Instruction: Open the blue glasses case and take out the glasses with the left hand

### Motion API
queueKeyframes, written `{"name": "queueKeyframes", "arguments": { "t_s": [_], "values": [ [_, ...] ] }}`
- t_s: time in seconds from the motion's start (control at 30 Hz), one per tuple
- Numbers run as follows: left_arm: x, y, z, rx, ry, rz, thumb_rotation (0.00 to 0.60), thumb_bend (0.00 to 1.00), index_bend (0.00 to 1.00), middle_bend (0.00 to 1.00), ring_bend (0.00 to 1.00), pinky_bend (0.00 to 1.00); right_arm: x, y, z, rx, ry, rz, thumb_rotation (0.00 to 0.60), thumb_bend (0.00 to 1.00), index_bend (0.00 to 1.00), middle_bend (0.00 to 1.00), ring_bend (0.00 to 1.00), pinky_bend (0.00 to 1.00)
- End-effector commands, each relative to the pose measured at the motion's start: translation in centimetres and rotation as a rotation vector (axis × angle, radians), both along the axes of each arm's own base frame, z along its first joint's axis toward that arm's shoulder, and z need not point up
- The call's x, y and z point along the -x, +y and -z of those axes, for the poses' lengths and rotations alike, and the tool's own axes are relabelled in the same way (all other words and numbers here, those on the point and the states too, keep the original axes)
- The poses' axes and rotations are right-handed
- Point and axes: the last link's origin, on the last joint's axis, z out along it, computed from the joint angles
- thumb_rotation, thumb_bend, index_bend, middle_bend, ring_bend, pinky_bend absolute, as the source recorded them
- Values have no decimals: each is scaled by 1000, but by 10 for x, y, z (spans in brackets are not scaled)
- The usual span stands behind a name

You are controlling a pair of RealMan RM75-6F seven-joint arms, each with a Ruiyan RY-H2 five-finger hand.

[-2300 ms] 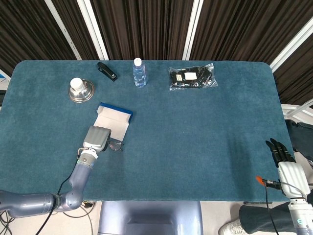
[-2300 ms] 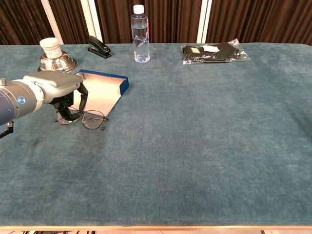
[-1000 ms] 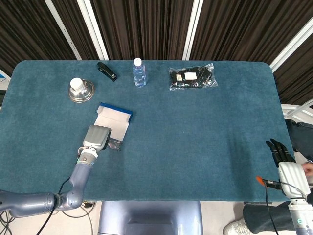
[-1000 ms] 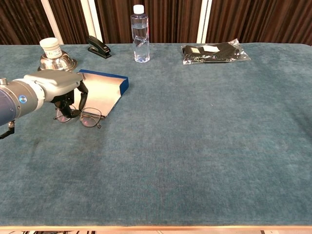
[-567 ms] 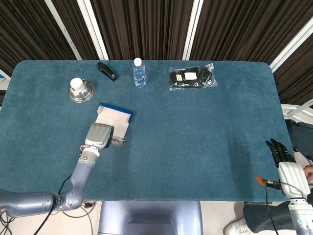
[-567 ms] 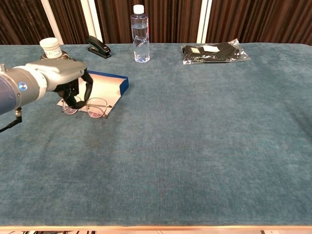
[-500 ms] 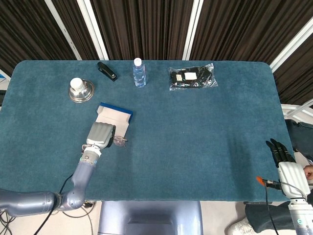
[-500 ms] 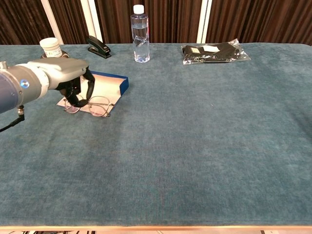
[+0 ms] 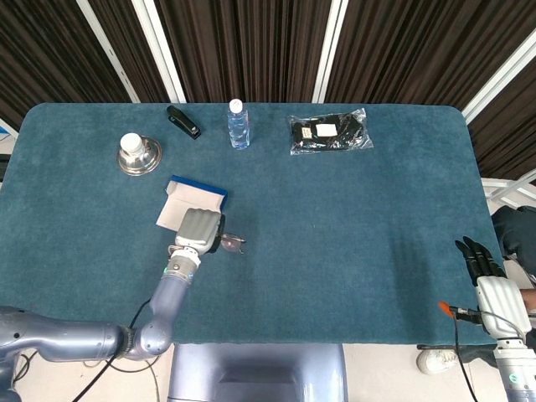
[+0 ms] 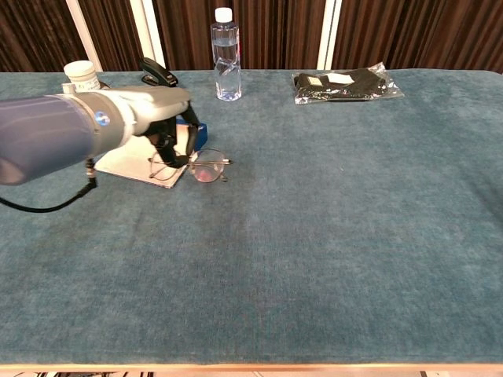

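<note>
The blue glasses case (image 9: 194, 203) (image 10: 137, 159) lies open at the left of the table, its pale lining up and its blue edge at the far side. My left hand (image 9: 199, 229) (image 10: 167, 118) holds the wire-framed glasses (image 9: 232, 244) (image 10: 203, 169) just right of the case, lifted above the cloth; one lens sticks out on each side of the fingers. My right hand (image 9: 490, 285) hangs off the table's right front corner with its dark fingers spread and nothing in it; the chest view does not show it.
Along the far edge stand a metal bowl with a white jar (image 9: 137, 154) (image 10: 89, 89), a black stapler (image 9: 183, 121) (image 10: 158, 74), a water bottle (image 9: 239, 124) (image 10: 226, 55) and a bagged black item (image 9: 328, 131) (image 10: 346, 83). Teal cloth covers the table (image 9: 352, 226).
My left hand has lifted the glasses off the cloth by the case's near end and carried them up and to the right, past the case. The right hand has stayed put.
</note>
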Motion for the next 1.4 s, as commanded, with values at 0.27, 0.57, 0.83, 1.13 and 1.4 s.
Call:
{"name": "queueKeyframes", "arguments": {
  "t_s": [0.27,0.57,0.83,1.13,1.4],
  "values": [
    [-19,4,22,7,40,-8,600,426,601,1000,1000,1000,1,0,0,-1,-2,2,600,53,0,0,0,225],
    [-26,0,37,27,41,-7,600,416,574,1000,1000,1000,1,1,0,-1,-4,4,600,52,0,0,0,225],
    [-25,0,39,28,52,-3,600,273,481,1000,1000,1000,1,1,0,-2,-3,4,600,53,0,0,0,225],
    [-19,0,29,-6,24,18,600,223,421,1000,1000,1000,1,0,0,-1,-1,4,600,53,0,0,0,225],
    [12,-12,-26,-111,-26,134,600,210,392,977,948,992,1,0,0,-1,5,1,600,53,0,0,0,225]
  ]
}}
